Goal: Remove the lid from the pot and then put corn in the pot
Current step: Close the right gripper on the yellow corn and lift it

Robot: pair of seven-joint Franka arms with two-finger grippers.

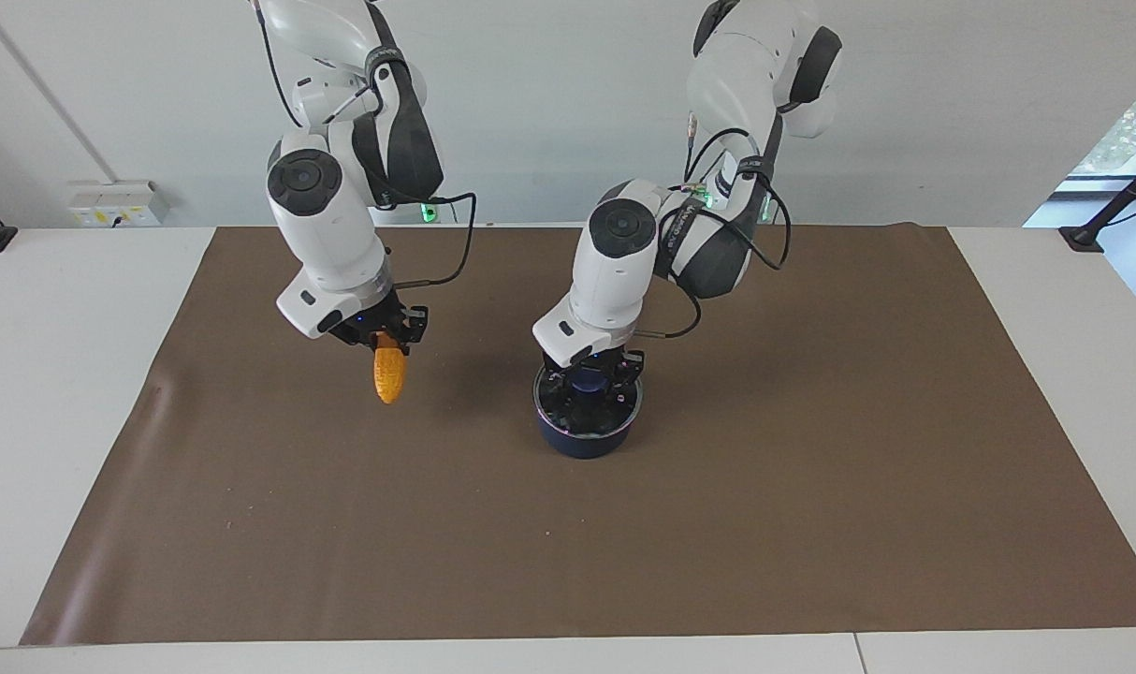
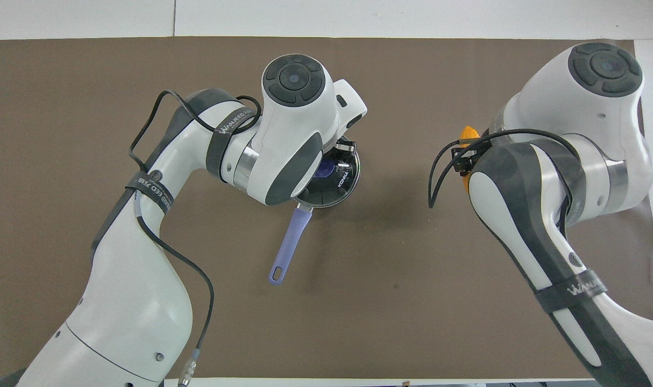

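Corn (image 1: 389, 373) in R gripper (image 1: 392, 339), airborne.

the left arm's strap (image 2: 228, 121) reads "wanjeed". a second strap (image 2: 155, 189) lower on that arm has lettering too small to read surely. the right arm's strap (image 2: 579, 286) begins with "wanj". a small white word on the pot's lid reads "konka".

From overhead, the right arm hid all but a sliver of the corn (image 2: 469, 132), the left arm covered much of the lid (image 2: 337, 180) on the pot (image 2: 326, 201), and contact at its knob could not be resolved.
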